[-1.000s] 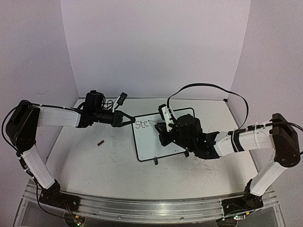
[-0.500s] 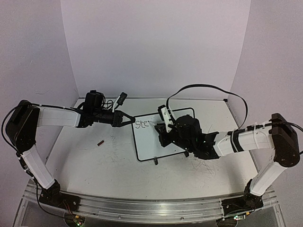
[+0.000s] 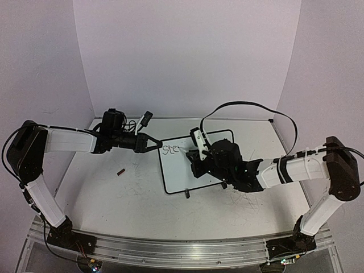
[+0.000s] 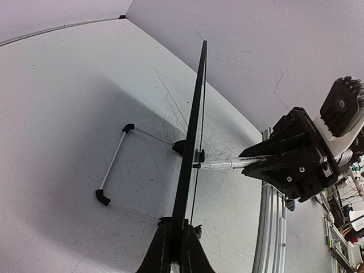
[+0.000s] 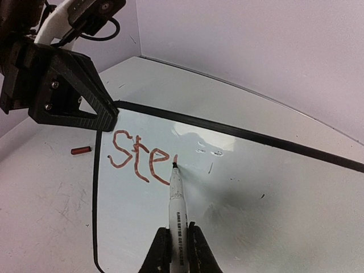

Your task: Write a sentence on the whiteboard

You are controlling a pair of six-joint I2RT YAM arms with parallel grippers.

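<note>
Mid-writing. Left gripper (image 3: 154,143) jaws clamp whiteboard (image 3: 185,173) at upper-left edge; right gripper (image 5: 173,250) jaws pinch marker (image 5: 177,207), tip touching board just right of sentence (image 5: 139,159), which reads "Ste". Next: steady "p" stroke.

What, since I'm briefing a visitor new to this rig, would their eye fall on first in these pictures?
First the whiteboard near the middle of the table, tilted on its stand and pinched at its far left corner by the left gripper. Then the letters "Ste" at its upper left, with the right gripper shut on a marker whose tip sits on the board just right of the "e".
</note>
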